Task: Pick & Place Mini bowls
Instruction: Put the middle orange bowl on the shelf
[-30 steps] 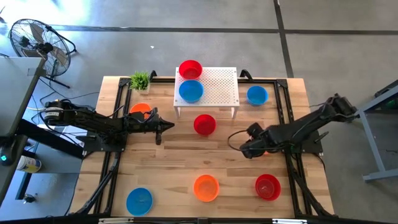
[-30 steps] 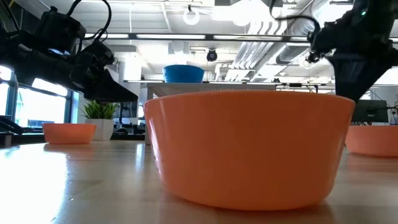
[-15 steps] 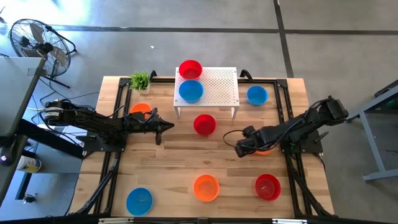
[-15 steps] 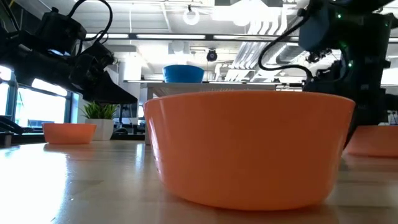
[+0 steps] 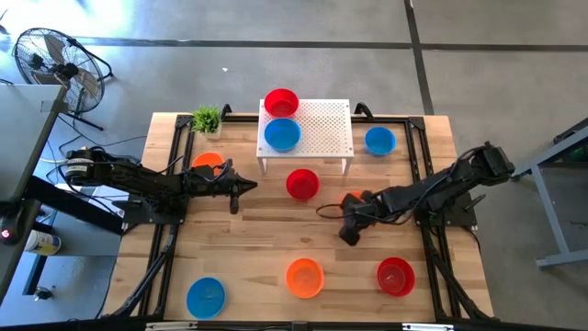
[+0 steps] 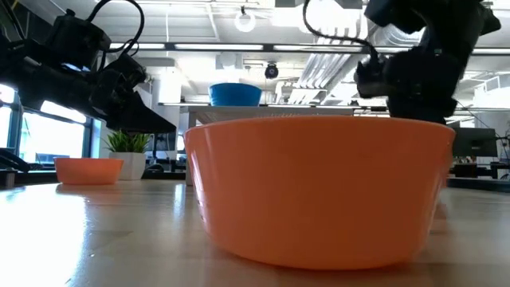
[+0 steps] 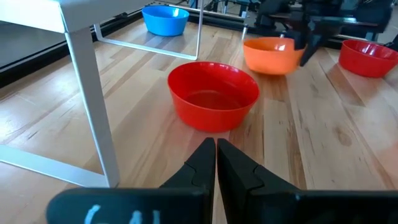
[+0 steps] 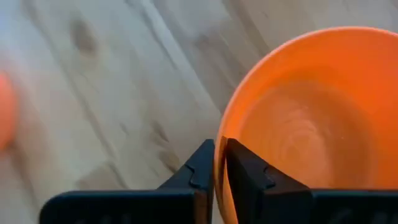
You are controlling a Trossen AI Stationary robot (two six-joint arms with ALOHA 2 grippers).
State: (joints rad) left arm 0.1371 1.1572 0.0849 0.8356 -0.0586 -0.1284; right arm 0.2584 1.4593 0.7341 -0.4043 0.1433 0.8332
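The right gripper (image 8: 219, 163), fingers pinched on an orange mini bowl's (image 8: 298, 118) rim right of centre, risks dropping it if that thin edge-grip slips.

Wooden table (image 5: 266, 257) bearing mini bowls (image 5: 304, 277).

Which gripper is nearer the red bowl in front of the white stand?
Left. The left gripper is beside the red bowl with a small gap; the right gripper is farther, shut on an orange bowl.

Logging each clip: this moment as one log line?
right gripper: shut on orange bowl rim | left gripper: shut, idle facing red bowl
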